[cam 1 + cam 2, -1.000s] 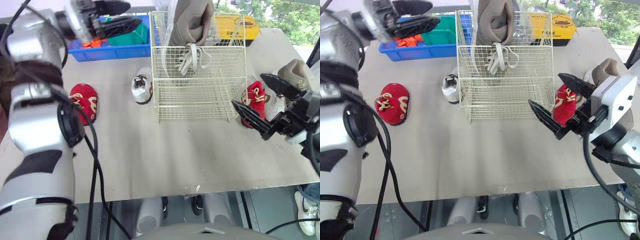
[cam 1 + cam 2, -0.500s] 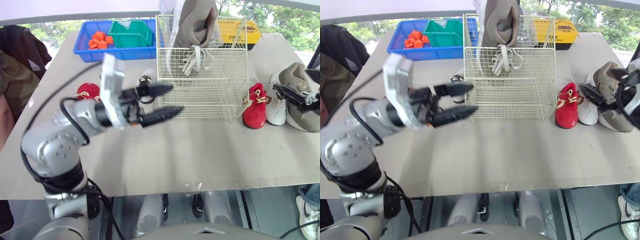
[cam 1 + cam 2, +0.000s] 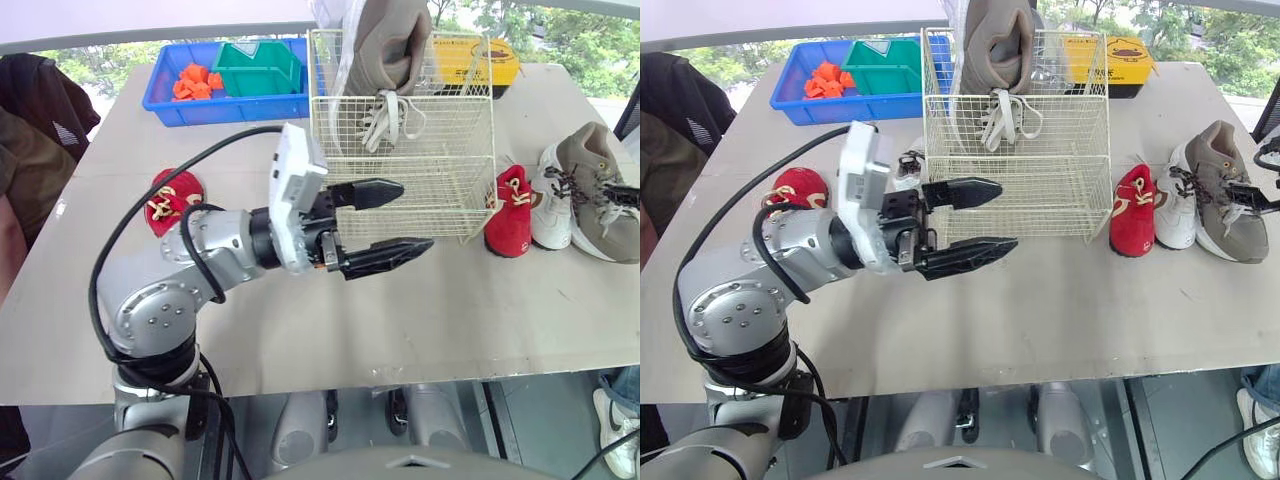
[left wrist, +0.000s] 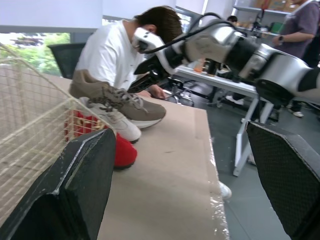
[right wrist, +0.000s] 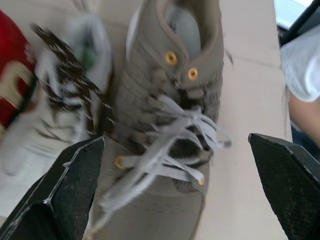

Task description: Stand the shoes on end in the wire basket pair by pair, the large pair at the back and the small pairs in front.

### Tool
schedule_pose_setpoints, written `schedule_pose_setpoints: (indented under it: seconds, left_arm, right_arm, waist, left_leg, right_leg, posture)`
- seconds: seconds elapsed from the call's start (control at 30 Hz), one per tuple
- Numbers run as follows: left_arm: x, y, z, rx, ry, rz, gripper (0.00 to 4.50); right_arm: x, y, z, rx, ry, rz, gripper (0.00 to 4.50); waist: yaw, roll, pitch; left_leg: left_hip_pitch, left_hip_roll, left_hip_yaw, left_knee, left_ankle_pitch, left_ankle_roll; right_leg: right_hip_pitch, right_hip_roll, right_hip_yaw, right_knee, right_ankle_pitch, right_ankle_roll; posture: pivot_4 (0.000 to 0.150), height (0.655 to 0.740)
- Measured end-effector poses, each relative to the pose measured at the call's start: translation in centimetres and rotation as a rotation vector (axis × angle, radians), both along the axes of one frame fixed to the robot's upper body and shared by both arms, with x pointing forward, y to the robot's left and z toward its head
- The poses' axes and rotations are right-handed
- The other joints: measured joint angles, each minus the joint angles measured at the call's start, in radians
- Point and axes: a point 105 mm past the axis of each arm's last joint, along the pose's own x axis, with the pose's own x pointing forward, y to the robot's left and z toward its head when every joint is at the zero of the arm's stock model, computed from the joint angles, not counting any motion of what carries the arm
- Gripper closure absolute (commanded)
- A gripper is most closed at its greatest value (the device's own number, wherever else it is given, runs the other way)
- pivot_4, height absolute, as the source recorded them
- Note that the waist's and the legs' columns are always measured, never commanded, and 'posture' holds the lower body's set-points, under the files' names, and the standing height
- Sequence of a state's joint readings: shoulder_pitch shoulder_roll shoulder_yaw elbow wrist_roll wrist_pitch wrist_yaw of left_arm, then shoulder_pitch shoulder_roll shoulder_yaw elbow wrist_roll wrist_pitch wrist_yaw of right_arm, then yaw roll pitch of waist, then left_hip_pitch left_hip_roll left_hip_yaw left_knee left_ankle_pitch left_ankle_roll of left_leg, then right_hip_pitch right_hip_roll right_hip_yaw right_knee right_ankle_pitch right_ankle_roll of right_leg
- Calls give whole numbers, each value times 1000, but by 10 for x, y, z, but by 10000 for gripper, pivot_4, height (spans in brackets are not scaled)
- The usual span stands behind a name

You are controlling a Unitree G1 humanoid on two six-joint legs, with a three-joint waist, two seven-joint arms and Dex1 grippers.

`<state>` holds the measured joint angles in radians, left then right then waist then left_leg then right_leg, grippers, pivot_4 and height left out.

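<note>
Basket [image 3: 400, 150] stands on the middle of the table [image 3: 450, 310], toward the far side. One large tan shoe [image 3: 395, 45] stands on end inside it at the back, laces hanging down. Its mate [image 3: 595, 195] lies flat on the table well right of the basket. A small white shoe [image 3: 548, 205] lies touching the mate's left side, with a small red shoe [image 3: 510, 212] just beside that, near the basket's right wall. A second red shoe [image 3: 172, 198] lies left of the basket; a second white shoe [image 3: 908, 163] sits close to the basket's left wall, partly hidden by the left arm.

Left gripper [image 3: 417, 213]: fingers spread, empty, in front of the basket's front wall. Right gripper [image 5: 175, 137]: fingers spread wide on either side of the flat tan shoe's laces, no grasp.

Table top is plain grey-beige board. Blue tray [image 3: 225, 95] with orange bits and a green bin sits at the far left, a yellow box [image 3: 1110, 62] behind the basket. Windows with trees lie beyond; a person [image 4: 117, 52] in a white shirt sits past the table's right end.
</note>
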<state>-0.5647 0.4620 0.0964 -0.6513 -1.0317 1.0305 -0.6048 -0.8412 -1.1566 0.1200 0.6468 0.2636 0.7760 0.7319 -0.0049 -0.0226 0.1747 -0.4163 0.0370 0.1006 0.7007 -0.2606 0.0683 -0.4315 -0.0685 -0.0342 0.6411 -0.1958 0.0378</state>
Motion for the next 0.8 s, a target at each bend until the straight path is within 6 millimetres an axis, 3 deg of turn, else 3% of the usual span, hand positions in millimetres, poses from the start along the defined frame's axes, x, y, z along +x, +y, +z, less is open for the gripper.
schedule_pose_setpoints:
  seconds: [0.2,0.53,0.8]
  left_arm:
    - [-5,-8,1,-19,3,-53,446]
    - [-10,-12,1,-35,6,-90,446]
    - [-9,-8,0,-25,-9,-71,446]
  right_arm:
    - [5,-19,-6,-48,63,-28,0]
    - [22,-4,-26,-12,110,-18,0]
    - [29,-8,-36,-61,83,-88,0]
  waist:
    - [-6,0,0]
    - [-8,0,0]
    - [-10,0,0]
  left_leg:
    - [0,0,0,0,2,-4]
    - [1,1,1,0,2,-4]
    - [1,1,1,0,2,-4]
  right_leg:
    - [0,0,0,0,0,0]
    - [0,0,1,1,0,0]
    - [0,-1,1,1,0,0]
  posture:
    - [1500,7400]
    - [1500,7400]
    - [1500,7400]
